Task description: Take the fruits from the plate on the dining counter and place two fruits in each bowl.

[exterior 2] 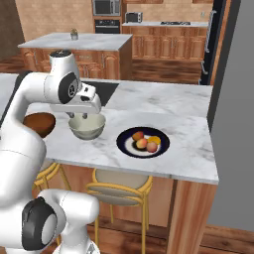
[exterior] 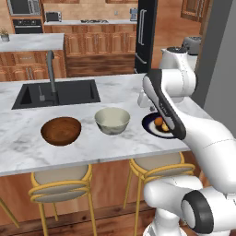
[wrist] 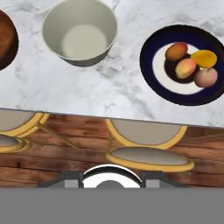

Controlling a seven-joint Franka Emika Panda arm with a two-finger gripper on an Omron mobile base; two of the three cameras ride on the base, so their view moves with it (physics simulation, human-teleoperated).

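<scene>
Several small round fruits (wrist: 185,68) lie together on the dark navy plate (wrist: 151,74) at the right end of the marbled dining counter (wrist: 118,87). The plate (exterior 2: 124,144) and its fruits (exterior 2: 142,143) also appear in the right base view, and the plate (exterior: 148,123) is partly behind my arm in the left base view. Left of it stand the cream bowl (wrist: 80,33) (exterior: 112,120) (exterior 2: 87,126) and the brown wooden bowl (exterior: 61,130) (wrist: 4,39) (exterior 2: 38,124), both empty. My gripper (exterior 2: 82,117) hangs high over the counter near the cream bowl, open and holding nothing.
A black sink (exterior: 57,94) with a faucet (exterior: 50,69) is set into the counter behind the bowls. Yellow-framed stools (exterior: 60,182) (exterior: 159,166) (wrist: 148,155) stand under the counter's front edge. A grey wall closes the right side.
</scene>
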